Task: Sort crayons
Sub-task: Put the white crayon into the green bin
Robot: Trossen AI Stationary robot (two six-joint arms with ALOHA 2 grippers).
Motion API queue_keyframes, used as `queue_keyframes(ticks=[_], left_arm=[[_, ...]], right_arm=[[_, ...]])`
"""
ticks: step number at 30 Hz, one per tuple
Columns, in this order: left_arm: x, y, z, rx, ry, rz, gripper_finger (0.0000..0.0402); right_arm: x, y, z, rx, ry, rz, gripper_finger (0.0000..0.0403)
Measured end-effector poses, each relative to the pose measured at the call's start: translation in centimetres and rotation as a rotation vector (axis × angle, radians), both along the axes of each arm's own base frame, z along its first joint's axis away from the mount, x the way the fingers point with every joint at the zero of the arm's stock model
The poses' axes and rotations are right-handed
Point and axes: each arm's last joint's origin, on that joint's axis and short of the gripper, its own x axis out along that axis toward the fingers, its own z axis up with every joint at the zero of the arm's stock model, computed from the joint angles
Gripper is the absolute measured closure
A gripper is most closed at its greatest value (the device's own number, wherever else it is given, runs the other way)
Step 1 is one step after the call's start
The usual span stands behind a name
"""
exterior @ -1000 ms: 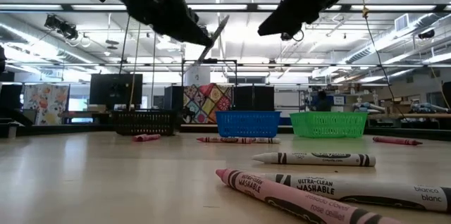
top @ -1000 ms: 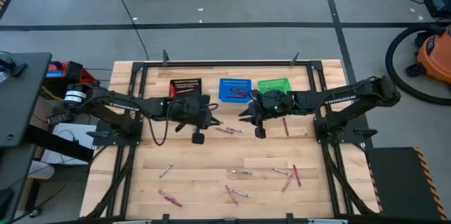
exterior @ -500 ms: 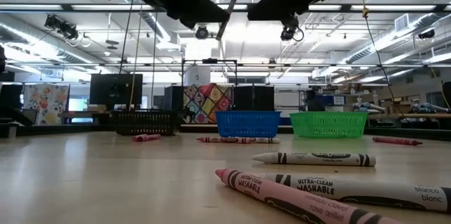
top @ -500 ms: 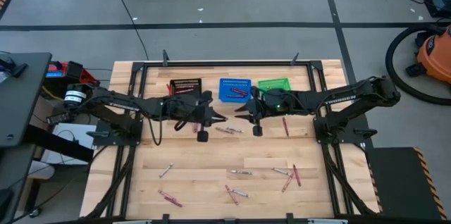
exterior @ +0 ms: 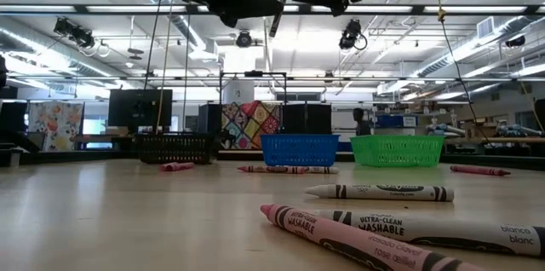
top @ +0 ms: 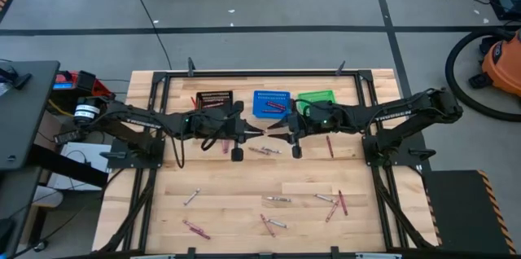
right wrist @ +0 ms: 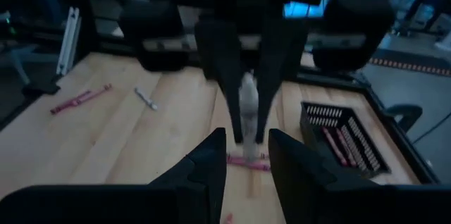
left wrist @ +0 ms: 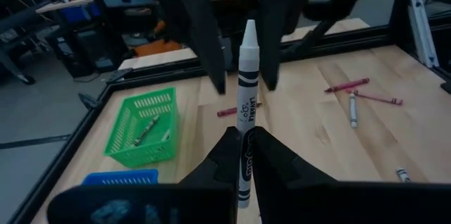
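**Handover of a white crayon, in the air above the middle of the table.**

The left gripper (left wrist: 243,155) pinches a pale grey-white wax crayon (left wrist: 246,76) by its lower end, tip pointing at the right gripper (right wrist: 242,155), whose fingers stand spread either side of that tip without clamping it, so I judge the pass is not yet made. Next, it seems to me, the right fingers must close squarely on the free end before the left ones let go; a skewed bite could drop the stick. Three mesh baskets sit along the far side: a black one (top: 214,98) on the left, a blue one (top: 271,103) in the middle, a green one (top: 316,97) on the right, each holding a crayon or more. Loose on the pale wooden tabletop (top: 244,186) I count roughly a dozen crayons, pink and whitish, mostly near the front; the exact number I cannot tell.
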Motion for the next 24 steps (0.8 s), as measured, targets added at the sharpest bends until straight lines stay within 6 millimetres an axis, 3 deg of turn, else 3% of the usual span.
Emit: queue_keyframes(ticks=[24], left_arm=[[0.2, 0.9, 0.8, -0.036, -0.089, 0.042, 0.0378]], right_arm=[[0.2, -0.8, 1.1, 0.015, -0.118, -0.067, 0.0288]])
